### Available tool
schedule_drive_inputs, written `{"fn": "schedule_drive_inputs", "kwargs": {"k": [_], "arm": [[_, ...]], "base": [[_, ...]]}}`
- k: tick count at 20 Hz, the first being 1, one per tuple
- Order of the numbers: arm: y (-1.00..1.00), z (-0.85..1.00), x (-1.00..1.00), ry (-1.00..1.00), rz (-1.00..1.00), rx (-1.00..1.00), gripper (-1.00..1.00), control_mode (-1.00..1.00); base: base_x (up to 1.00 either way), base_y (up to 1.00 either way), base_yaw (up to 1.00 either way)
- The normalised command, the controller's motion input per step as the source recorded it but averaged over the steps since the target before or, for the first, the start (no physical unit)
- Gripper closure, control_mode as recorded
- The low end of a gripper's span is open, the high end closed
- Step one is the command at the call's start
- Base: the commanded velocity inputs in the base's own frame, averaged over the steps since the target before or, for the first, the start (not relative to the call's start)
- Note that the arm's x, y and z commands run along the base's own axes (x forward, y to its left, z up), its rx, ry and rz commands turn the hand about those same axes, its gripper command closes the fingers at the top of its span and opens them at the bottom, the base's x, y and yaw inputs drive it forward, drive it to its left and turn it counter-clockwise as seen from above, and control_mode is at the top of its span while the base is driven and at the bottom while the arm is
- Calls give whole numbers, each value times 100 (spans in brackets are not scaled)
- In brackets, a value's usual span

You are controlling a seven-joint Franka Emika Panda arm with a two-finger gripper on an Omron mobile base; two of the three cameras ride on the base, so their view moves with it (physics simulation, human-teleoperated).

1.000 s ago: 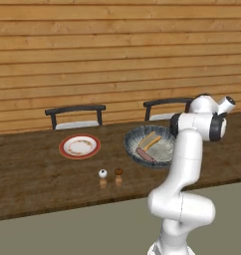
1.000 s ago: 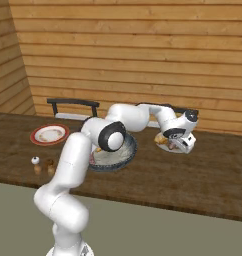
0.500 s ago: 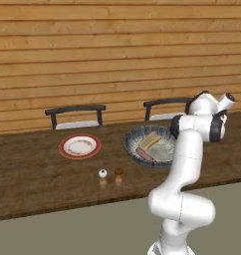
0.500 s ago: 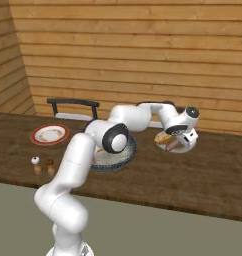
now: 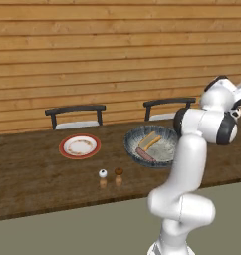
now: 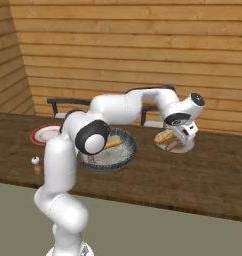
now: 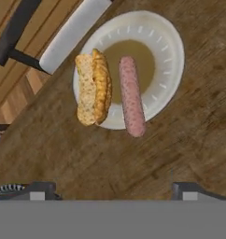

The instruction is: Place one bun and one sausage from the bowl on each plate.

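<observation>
A bun and sausage are seen on the pale plate, both overhanging its rim; either could be knocked onto the tabletop. The end effector is spread wide, empty. One bun and one sausage are left in the bowl, centre frame; the red-rimmed plate is unserved.

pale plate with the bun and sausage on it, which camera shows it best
The hand view: it looks straight down on the pale plate, with the bun and sausage lying side by side on it. The right base view shows the plate small and partly behind the gripper.
</observation>
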Motion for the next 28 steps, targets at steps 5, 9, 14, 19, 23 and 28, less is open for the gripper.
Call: {"fn": "schedule_drive_inputs", "kwargs": {"k": [5,9,14,19,23,28], "arm": [[100,35,-100,23,8,-5,-100,-100],[100,2,-82,21,6,-7,-100,-100],[100,-3,-14,28,1,-4,-100,-100],[100,-3,19,17,0,0,-100,-100],[86,-31,53,1,0,2,-100,-100],[44,-41,52,-6,-2,10,-100,-100]], "base": [[0,0,0],[0,0,0],[0,0,0],[0,0,0],[0,0,0],[0,0,0]]}}
